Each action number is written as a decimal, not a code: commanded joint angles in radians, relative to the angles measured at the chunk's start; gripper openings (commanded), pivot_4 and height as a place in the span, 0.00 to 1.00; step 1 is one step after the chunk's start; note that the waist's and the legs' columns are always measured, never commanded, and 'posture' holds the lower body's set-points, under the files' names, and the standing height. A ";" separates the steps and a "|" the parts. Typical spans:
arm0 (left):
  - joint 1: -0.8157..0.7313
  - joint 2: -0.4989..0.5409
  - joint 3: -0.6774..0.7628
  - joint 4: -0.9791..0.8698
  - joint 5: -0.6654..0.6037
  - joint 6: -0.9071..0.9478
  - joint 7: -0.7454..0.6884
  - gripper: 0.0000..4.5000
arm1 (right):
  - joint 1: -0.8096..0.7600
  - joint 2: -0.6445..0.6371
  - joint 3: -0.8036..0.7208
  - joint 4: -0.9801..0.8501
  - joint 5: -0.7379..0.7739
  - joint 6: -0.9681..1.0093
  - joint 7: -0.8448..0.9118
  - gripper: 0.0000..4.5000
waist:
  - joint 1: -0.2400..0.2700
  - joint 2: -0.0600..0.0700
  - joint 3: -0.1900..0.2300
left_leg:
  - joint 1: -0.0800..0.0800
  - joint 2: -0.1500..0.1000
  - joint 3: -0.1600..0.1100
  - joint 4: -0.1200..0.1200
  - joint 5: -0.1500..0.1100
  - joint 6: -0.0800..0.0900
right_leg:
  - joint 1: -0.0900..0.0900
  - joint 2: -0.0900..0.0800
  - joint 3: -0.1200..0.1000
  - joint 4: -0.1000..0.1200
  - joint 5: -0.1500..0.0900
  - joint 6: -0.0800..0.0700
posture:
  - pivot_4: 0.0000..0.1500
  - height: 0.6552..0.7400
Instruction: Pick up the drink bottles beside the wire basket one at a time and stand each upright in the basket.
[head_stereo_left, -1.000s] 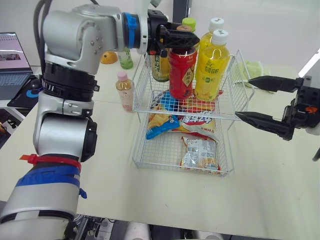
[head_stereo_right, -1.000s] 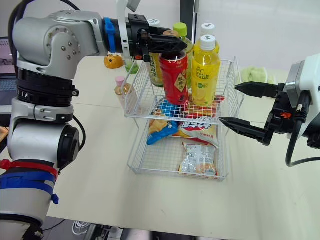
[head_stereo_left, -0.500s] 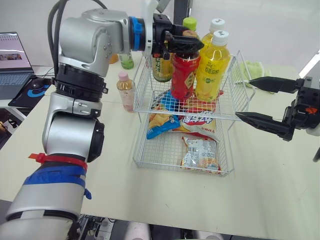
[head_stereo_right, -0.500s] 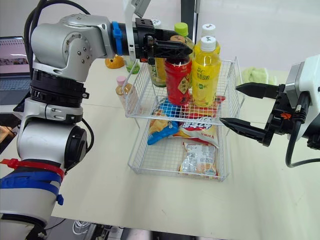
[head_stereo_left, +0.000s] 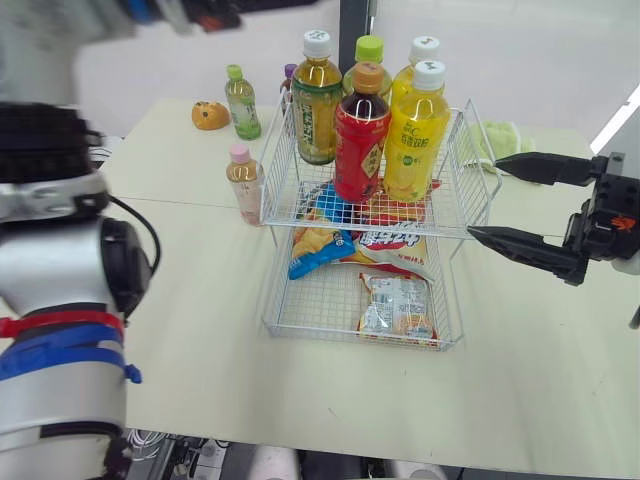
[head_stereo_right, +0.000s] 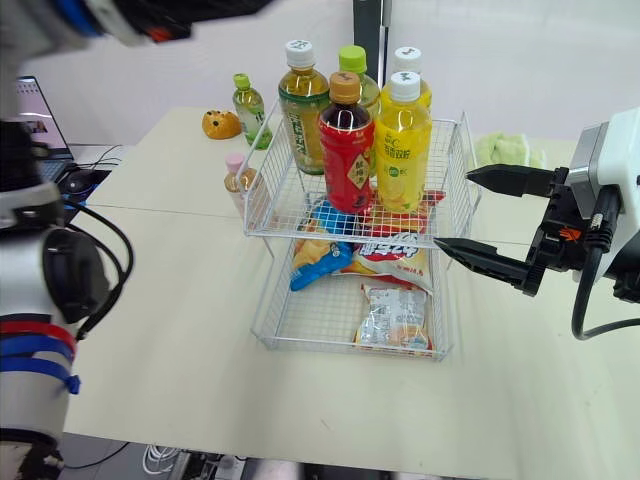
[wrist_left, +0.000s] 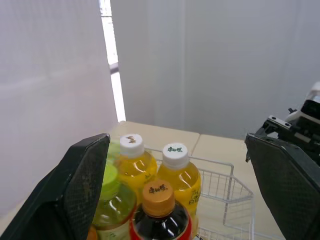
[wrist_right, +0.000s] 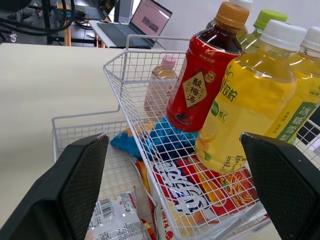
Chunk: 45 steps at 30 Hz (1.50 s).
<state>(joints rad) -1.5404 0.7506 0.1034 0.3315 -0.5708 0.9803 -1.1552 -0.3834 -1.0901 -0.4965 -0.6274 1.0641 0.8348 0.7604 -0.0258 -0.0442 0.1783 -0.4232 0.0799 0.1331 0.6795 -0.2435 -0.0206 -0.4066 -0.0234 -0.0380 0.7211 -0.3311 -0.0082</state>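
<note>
In the head views we see the red bottle (head_stereo_left: 361, 130) standing upright, cap up, in the upper tier of the wire basket (head_stereo_left: 480, 160). A pink-capped bottle (head_stereo_left: 245, 182) stands just beside the basket. The right gripper (head_stereo_left: 484, 196) hangs spread wide and empty near the basket.

The left wrist view adds the left gripper (wrist_left: 175, 139), wide apart and empty above the caps.

The right wrist view shows the red bottle's label.

**Cream tabletop and its load**

The table (head_stereo_left: 200, 330) carries a two-tier wire basket (head_stereo_left: 310, 300) at mid-width, towards the far edge. A pink-capped bottle (head_stereo_left: 244, 183) stands upright just beside the basket's left side. Near the far left corner are a green-capped bottle (head_stereo_left: 241, 103) and an orange toy (head_stereo_left: 209, 115). A green cloth (head_stereo_left: 500, 140) lies by the far edge, right of the basket.
</note>
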 joint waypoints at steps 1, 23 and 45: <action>0.032 0.073 0.034 -0.053 0.032 -0.044 0.048 1.00 | -0.032 -0.002 0.005 -0.025 0.026 -0.026 -0.009 1.00 | 0.000 0.000 0.000 | 0.001 0.000 0.000 0.000 0.000 0.000 | 0.001 0.000 0.000 0.000 0.000 0.000 | 1.00 0.71; 0.878 0.240 0.360 -0.081 0.151 -0.505 0.242 1.00 | -0.089 0.135 0.244 -0.102 -0.065 -0.126 -0.037 1.00 | -0.003 0.001 -0.003 | 0.005 0.000 0.002 0.001 0.001 0.000 | 0.001 -0.001 0.002 0.006 0.000 0.000 | 1.00 0.71; 0.751 -0.203 0.143 -0.212 0.215 -0.437 0.712 1.00 | -0.107 0.120 0.247 -0.078 -0.063 -0.117 -0.031 1.00 | 0.001 -0.002 -0.004 | 0.005 0.000 0.001 0.000 0.000 0.000 | 0.002 -0.001 0.003 0.006 0.000 0.000 | 1.00 0.71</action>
<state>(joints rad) -0.7552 0.5523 0.2418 0.1288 -0.3675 0.5587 -0.4834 -0.4678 -0.9608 -0.2300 -0.6918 1.0019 0.7288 0.7373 -0.0251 -0.0459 0.1739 -0.4180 0.0800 0.1346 0.6798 -0.2430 -0.0208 -0.4048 -0.0239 -0.0355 0.7273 -0.3310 -0.0083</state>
